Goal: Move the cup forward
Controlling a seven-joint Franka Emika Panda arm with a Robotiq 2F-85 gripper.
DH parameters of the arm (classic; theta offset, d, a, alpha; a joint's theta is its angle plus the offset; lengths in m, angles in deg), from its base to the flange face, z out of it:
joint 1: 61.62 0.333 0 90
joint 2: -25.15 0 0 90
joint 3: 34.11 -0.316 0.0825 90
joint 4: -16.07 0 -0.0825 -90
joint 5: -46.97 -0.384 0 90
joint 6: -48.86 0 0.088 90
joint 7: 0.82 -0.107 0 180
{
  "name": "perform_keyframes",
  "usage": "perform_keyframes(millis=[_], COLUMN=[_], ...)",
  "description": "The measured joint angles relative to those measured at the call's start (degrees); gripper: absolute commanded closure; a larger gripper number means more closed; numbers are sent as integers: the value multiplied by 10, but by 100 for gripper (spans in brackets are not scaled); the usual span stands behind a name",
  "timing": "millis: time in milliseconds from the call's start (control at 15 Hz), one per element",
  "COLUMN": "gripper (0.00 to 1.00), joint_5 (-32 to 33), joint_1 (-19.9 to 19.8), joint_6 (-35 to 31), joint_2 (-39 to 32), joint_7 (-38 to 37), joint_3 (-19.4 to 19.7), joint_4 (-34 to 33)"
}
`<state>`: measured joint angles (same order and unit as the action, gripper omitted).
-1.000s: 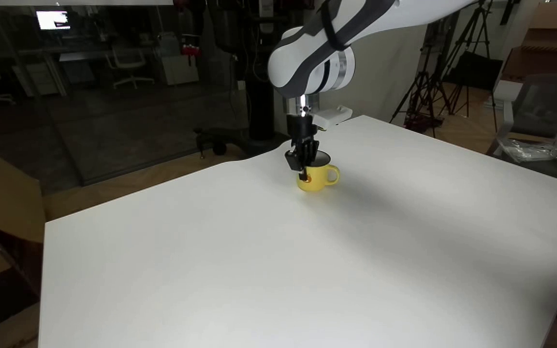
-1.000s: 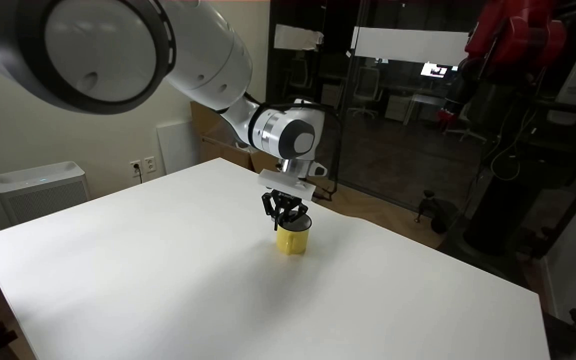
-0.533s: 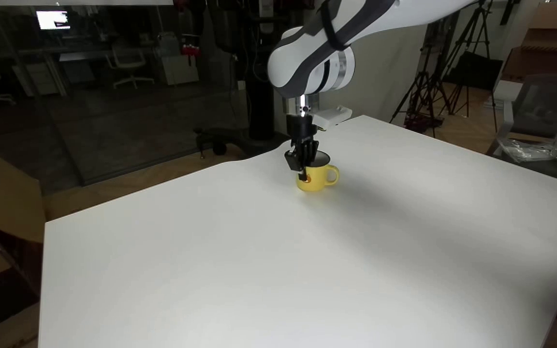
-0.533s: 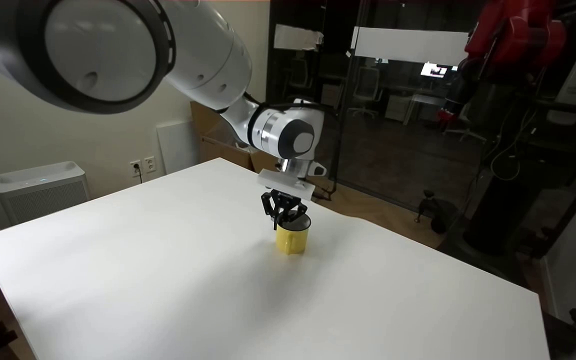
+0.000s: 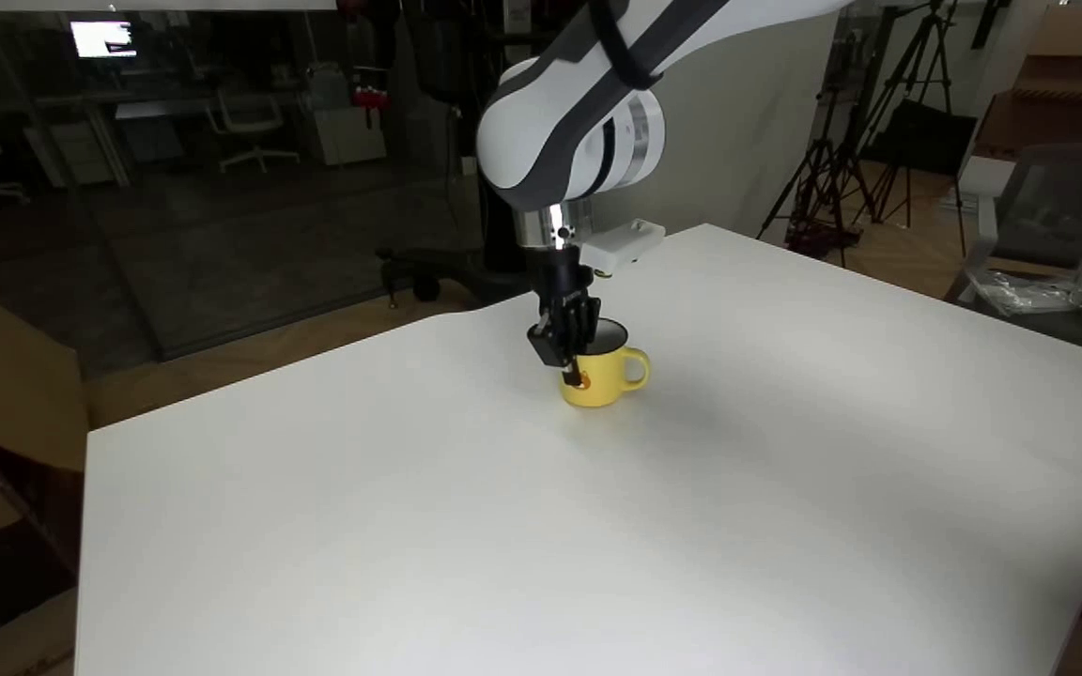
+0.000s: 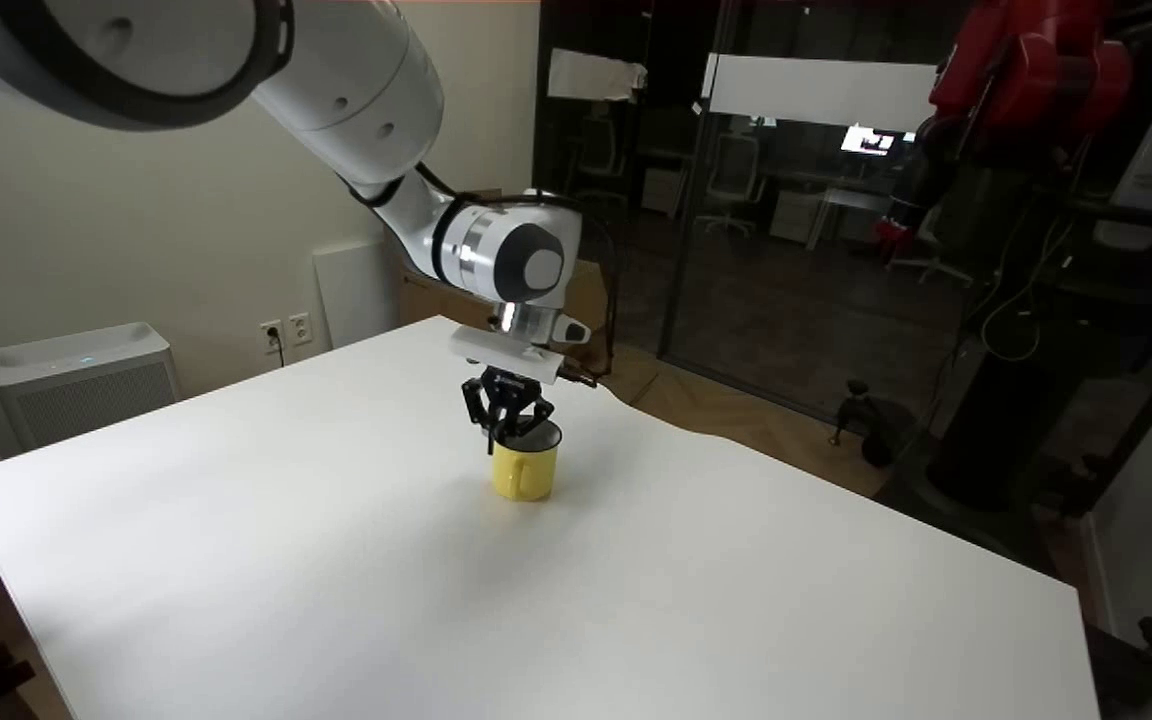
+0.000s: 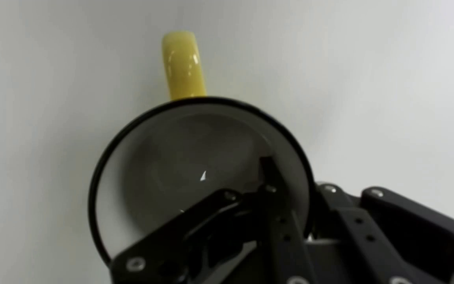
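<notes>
Brown cardboard makes up the open box (image 5: 24,394) at the left of an exterior view, just beside the white table (image 5: 316,507). Further right, my gripper (image 7: 296,173) points down, jaws clamped on the wall of the yellow cup (image 5: 599,382): in the wrist view one of my fingers (image 7: 278,205) reaches inside, the other lies outside, the black rim (image 7: 211,100) between them. In both exterior views I have the cup upright at the table, on it or barely above, I cannot tell which. Its handle (image 5: 645,368) sticks out on the right, away from me. Further right, beyond the table, stand black tripods (image 5: 823,161), then a grey chair (image 5: 1072,202) with crumpled clear plastic (image 5: 1029,293) on it.
</notes>
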<state>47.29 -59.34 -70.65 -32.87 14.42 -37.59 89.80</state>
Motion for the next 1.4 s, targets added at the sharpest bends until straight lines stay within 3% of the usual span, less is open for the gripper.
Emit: perform_keyframes(millis=[200, 467, 667, 1067, 1200, 1267, 1400], gripper=[97, 97, 97, 97, 97, 65, 57], joint_5=[7, 11, 4, -82, -105, -113, -128], joint_1=[24, 44, 48, -3, -20, -28, -44], joint_6=[-62, -218, -294, -333, -345, -350, -350], joint_2=[42, 98, 142, 224, 243, 250, 260], joint_7=[-34, -82, -104, -86, -85, -84, -79], joint_3=[0, 5, -2, -71, -78, -79, -81], joint_4=[85, 211, 303, 460, 492, 502, 513])
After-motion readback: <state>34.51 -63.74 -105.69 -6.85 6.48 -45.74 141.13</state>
